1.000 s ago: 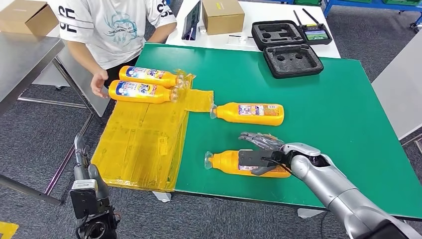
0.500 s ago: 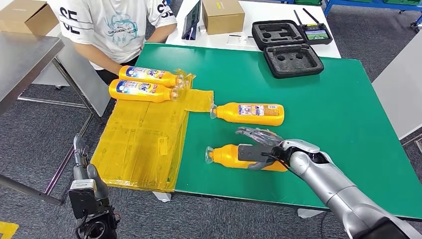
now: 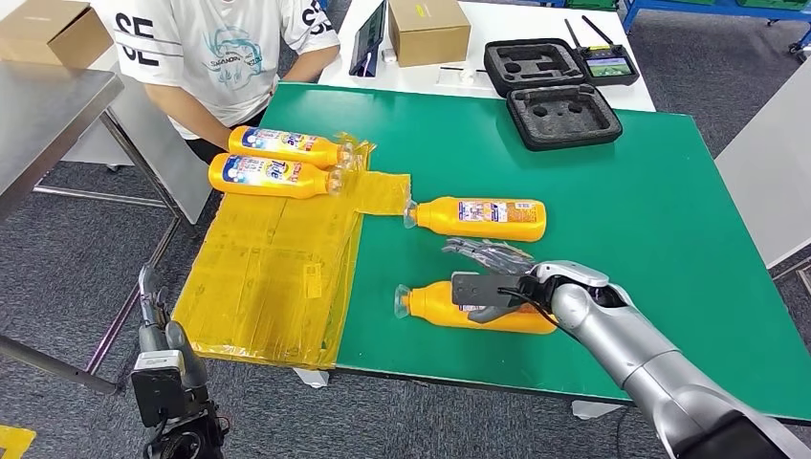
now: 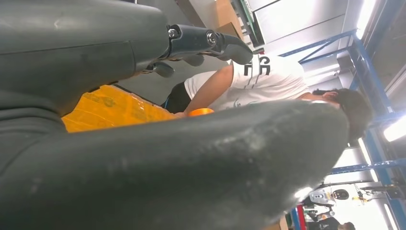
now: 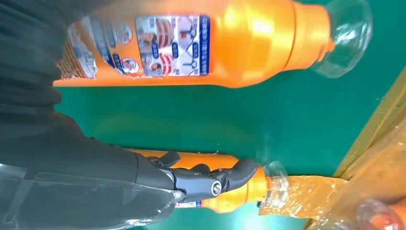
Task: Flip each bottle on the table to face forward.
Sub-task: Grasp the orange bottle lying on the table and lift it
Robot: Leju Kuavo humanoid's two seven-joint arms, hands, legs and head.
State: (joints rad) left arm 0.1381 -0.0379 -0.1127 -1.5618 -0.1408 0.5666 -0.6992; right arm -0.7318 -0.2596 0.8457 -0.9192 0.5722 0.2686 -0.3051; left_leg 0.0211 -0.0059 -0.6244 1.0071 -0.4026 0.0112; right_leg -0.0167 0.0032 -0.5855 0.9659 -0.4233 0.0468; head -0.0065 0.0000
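— Fingers of our right hand (image 3: pixel 493 285) spread over the nearest orange bottle (image 3: pixel 435 304) lying on the green table (image 3: pixel 631 210); since a second ago we've rolled it slightly.

— Left hand (image 3: pixel 153 325)?

— Hanging low beside the table, fingers apart, holding nothing.

— Progress?

— Two bottles (image 3: pixel 273 175) on the yellow sheet (image 3: pixel 277 268) show front labels, near the person (image 3: pixel 215 48). We judge the middle bottle (image 3: pixel 483 218), back label up, and ours remain.
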